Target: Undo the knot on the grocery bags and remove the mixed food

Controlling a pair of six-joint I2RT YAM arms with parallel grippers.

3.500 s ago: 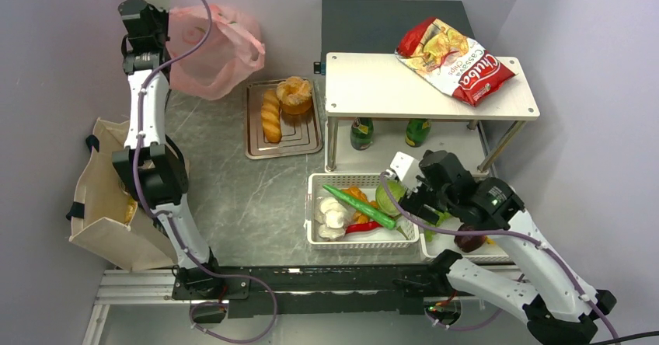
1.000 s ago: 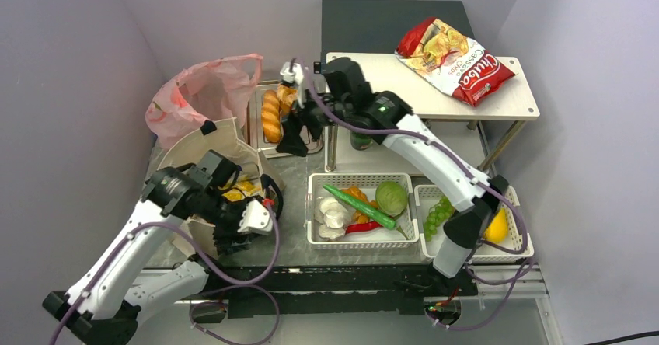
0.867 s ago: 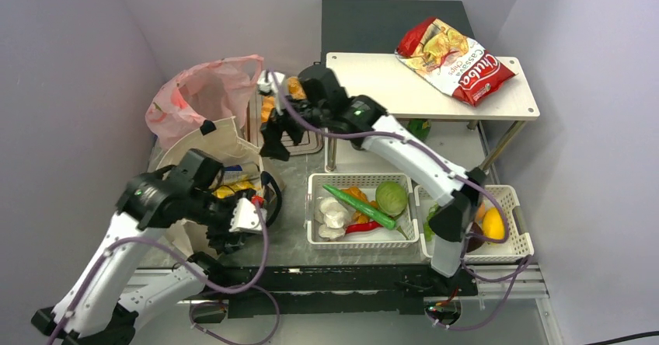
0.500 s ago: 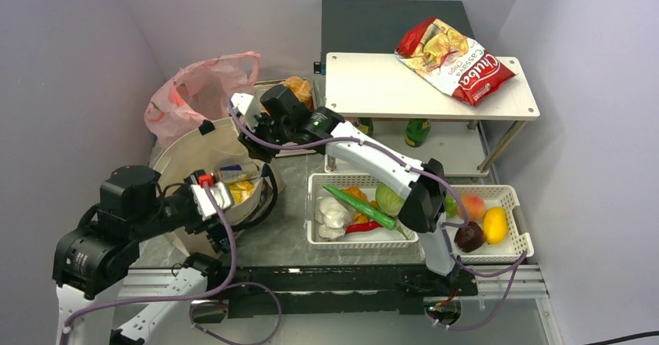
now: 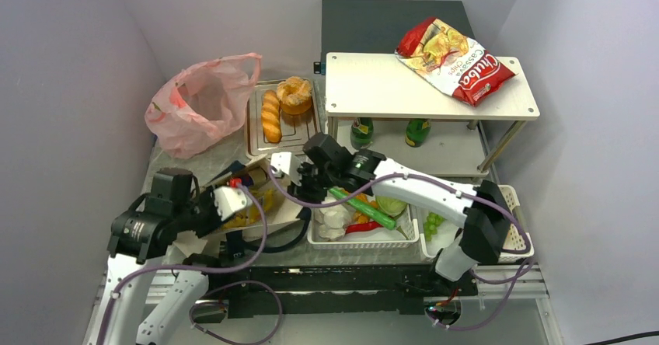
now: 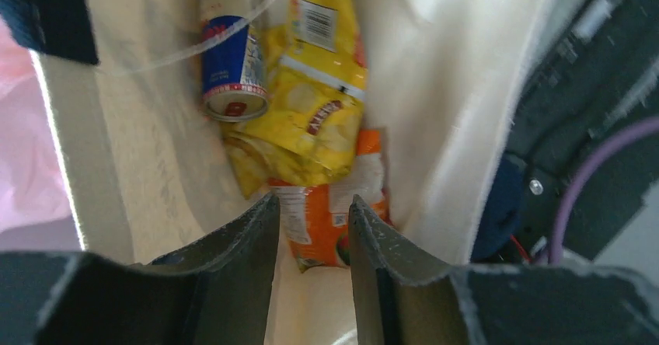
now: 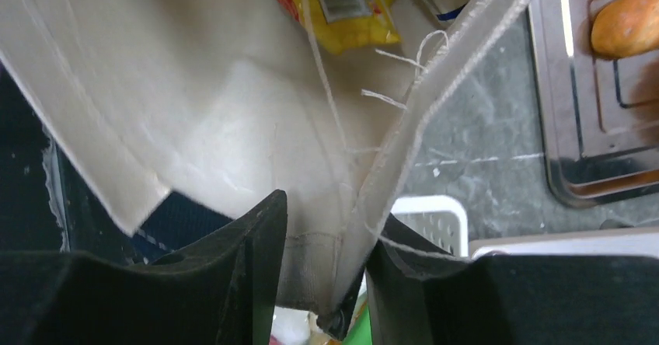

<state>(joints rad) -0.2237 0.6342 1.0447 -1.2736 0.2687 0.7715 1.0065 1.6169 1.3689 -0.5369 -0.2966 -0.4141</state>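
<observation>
Right wrist view has the right gripper (image 7: 326, 221) pinching the rim of the beige tote (image 7: 194, 112), with the cloth edge running down between the two fingers. The left gripper (image 6: 311, 205) is aimed into the tote's mouth with its fingers drawn close. I honestly can't tell if they've got any cloth.

The food is still inside: the yellow Lay's bag (image 6: 322, 120), a can (image 6: 229, 65) and an orange packet (image 6: 326, 221) piled at the bottom. The pink bag (image 5: 198, 104) sits slumped by the far wall, well apart.

What worries me:
- That pinch is only on a frayed edge, so a hard tug could slip it and the mouth would flop shut.
- The tote is lying tilted, so the can could roll out.
- My right arm lies across the white basket (image 5: 357, 242), so a careless swing could clip the long green vegetable (image 5: 361, 207).

Compared with half a second back, the tote has been dragged nearer and flattened out of its round, upright shape. The right arm has also swung off the tray (image 5: 307, 139), so the bun (image 5: 295, 92) shows fully again.
</observation>
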